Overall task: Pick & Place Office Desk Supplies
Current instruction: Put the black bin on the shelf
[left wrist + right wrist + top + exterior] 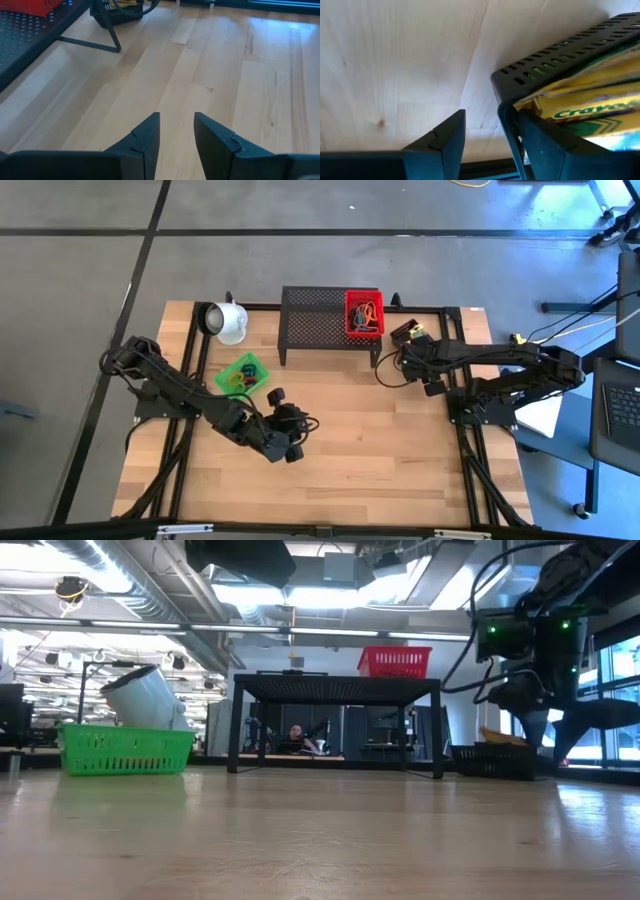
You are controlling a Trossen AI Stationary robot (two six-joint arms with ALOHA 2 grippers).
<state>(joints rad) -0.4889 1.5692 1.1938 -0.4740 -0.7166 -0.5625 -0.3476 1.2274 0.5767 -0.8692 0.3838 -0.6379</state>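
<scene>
Yellow boxes with green print [580, 107] lie in a black slotted basket [555, 62] standing right of the mesh shelf [325, 320]. My right gripper [484, 114] is open and points steeply down at the basket's corner [405, 335], one finger over the boxes and one over bare table. Coloured loops lie in a red basket [364, 312] on the shelf and in a green basket [243, 375] on the table. My left gripper [176, 120] hangs open above the bare table's near middle [285, 420], nothing between its fingers. My right gripper straddles the black basket's corner wall [506, 122] from above: one finger [540, 145] inside, over the yellow boxes, the other [445, 142] outside above the wood. Whether either finger touches the wall or the boxes I cannot tell.
A white mug [228, 322] sits tilted at the far left, beside the shelf. The shelf's legs [112, 37] stand on the table near the black basket. Bare wood [380, 450] spreads across the table's near half.
</scene>
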